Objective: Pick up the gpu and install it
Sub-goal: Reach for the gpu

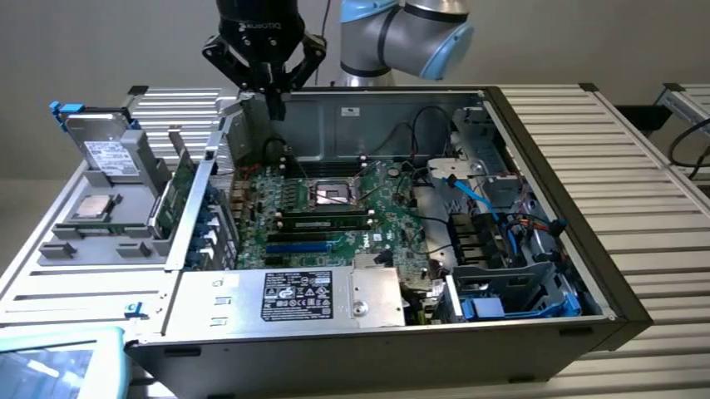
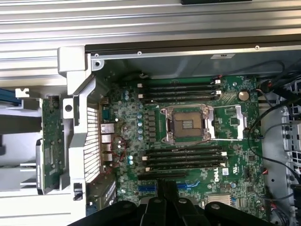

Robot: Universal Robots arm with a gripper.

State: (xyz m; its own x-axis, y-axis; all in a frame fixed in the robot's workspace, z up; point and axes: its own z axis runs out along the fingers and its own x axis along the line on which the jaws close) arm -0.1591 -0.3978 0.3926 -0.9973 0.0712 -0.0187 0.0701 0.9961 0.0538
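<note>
Pincer (image 1: 274,104) (closed) clear above open case (image 1: 367,125)

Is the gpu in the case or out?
Out: the gpu stands on edge in the grey rack outside the case; the blue slot inside is empty.

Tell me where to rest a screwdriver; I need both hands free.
Bare: the ribbed tabletop on the exterior view's right of the computer case. Crowded: inside the case, with motherboard and cables, and the parts tray beyond its other side.

gpu (image 1: 178,195) beside case (image 1: 367,116), exterior view's left | hard drive (image 1: 109,154) further left | gripper (image 1: 273,98) above case
</note>
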